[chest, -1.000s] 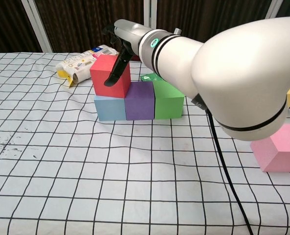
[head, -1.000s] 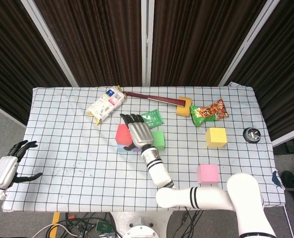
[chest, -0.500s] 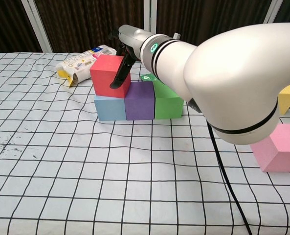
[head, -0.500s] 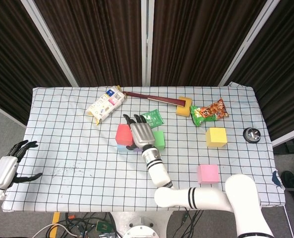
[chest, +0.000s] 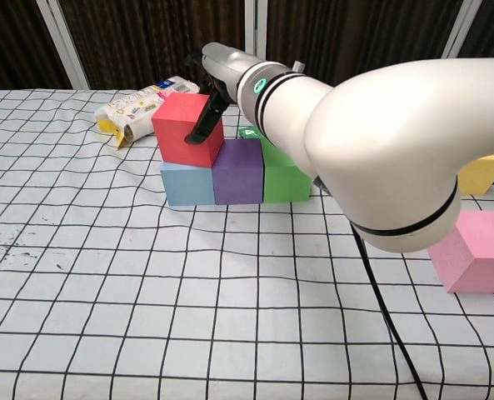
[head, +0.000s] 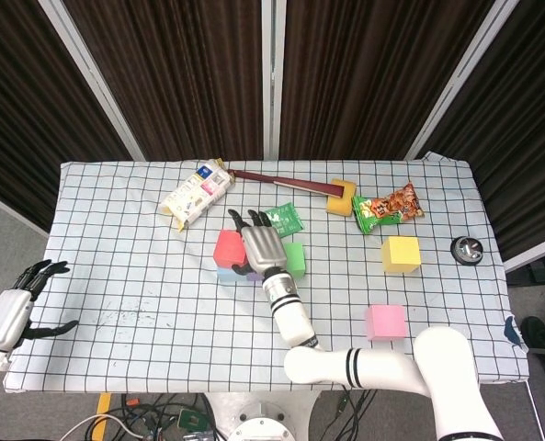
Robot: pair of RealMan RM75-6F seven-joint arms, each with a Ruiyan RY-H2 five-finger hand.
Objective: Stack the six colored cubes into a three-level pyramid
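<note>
A red cube sits on the second level, over a light blue cube that has a purple cube on its right. A green cube completes that bottom row on the right. My right hand hovers over the row with a finger slanted across the red cube's front face, gripping nothing. The yellow cube and the pink cube lie apart to the right. My left hand hangs open beyond the table's left front corner.
Behind the stack lie a white snack pack, a green packet, a dark-handled brush with a yellow sponge and a chips bag. A small black round object sits near the right edge.
My right hand's fingers have barely moved across the red cube's front face. The red cube stays on the row. The left hand has not moved.
</note>
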